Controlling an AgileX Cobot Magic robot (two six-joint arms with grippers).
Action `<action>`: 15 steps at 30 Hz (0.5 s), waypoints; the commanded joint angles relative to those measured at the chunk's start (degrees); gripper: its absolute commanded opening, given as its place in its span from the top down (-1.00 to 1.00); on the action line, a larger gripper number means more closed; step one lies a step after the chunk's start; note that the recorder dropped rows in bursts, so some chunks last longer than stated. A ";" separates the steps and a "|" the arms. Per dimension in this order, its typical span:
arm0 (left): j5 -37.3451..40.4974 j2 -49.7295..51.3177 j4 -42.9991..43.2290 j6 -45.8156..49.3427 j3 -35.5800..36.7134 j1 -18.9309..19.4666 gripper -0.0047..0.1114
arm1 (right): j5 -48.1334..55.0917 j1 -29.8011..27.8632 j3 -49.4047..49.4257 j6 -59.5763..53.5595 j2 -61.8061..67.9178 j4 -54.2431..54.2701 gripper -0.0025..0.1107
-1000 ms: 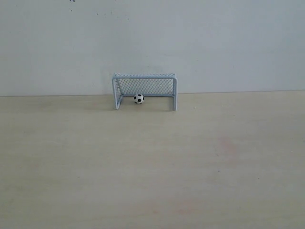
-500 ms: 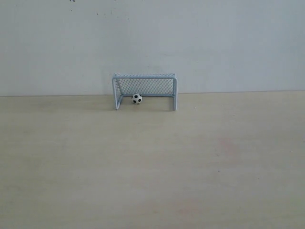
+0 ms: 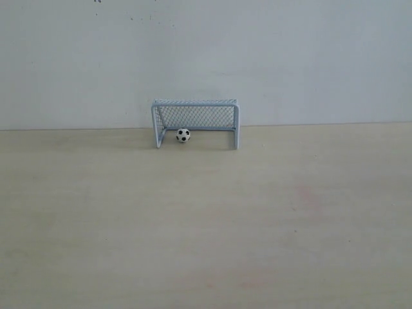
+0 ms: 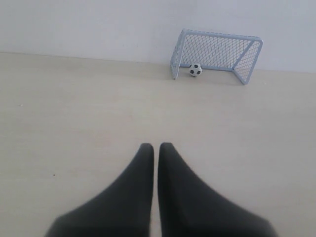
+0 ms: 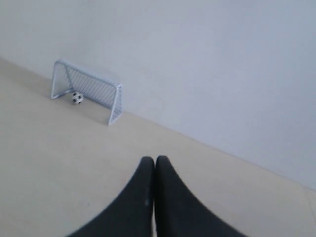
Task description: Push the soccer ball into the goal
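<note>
The soccer ball point(image 3: 183, 135) is a tiny white ball with black patches, lying inside the mouth of the goal point(image 3: 196, 102) near its left post. The pale blue-white goal with mesh netting stands against the back wall. The left wrist view shows the ball point(image 4: 195, 70) within the goal frame point(image 4: 221, 35), far beyond my left gripper point(image 4: 156, 146), which is shut with nothing in it. The right wrist view shows the ball point(image 5: 76, 98) in the goal point(image 5: 89, 71), far from my right gripper point(image 5: 154, 159), also shut and holding nothing. Neither gripper appears in the exterior view.
A pale wooden table point(image 3: 206, 219) stretches from the goal toward the front. A plain white wall point(image 3: 290, 58) rises right behind the goal.
The ball has rolled slightly to the left inside the goal, toward the left post. The goal has not moved.
</note>
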 commanded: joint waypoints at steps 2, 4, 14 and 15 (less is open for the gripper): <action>-0.17 -0.19 0.18 0.29 0.20 0.17 0.84 | -13.22 -8.30 7.98 1.93 -1.21 -0.19 0.96; -0.17 -0.19 0.18 0.29 0.20 0.17 0.84 | -17.27 -10.55 11.77 3.90 -1.21 0.11 0.96; -0.17 -0.19 0.18 0.29 0.20 0.17 0.84 | -30.08 -12.82 25.99 10.64 -1.97 1.06 0.96; -0.17 -0.19 0.18 0.29 0.20 0.17 0.84 | -26.69 -12.82 25.99 11.78 -2.68 1.62 0.96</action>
